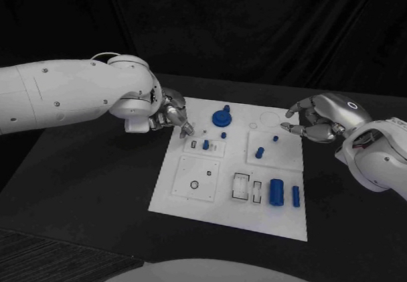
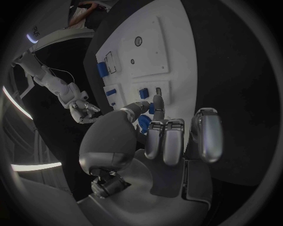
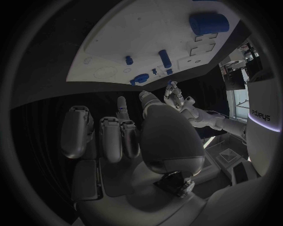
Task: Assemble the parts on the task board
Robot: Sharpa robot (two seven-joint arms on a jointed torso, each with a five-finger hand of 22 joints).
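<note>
On the black counter (image 1: pixel 82 190), a white task board (image 1: pixel 231 211), lying flat at the middle, long side running away from the robot.

Nearest on the board, toward its right side: a large blue cylinder (image 1: pixel 276 192) lying on its side, with a slimmer blue peg (image 1: pixel 296 196) just beside it on the right. Left of these, two empty rectangular slots (image 1: pixel 242 187), and further left a raised square plate with a small dark ring (image 1: pixel 194 184) on it.

Further back: a blue peg (image 1: pixel 261 153) on the right-hand square plate, with a small blue piece (image 1: pixel 274 138) beyond it; a short blue piece (image 1: pixel 206 144) on the left-hand plate, with a tiny blue piece (image 1: pixel 223 135) just behind.

At the far end: a round blue gear-like part (image 1: pixel 223 118) with a knob on top, and a faint circular recess (image 1: pixel 255 126) to its right.

Left hand (image 1: pixel 170 117) at the board's far left edge, fingers curled in, fingertips (image 2: pixel 158 104) close by the small dark-edged slot left of the short blue piece; whether anything is pinched cannot be told.

Right hand (image 1: pixel 314 121) over the board's far right corner, fingers bent and apart, holding nothing.
</note>
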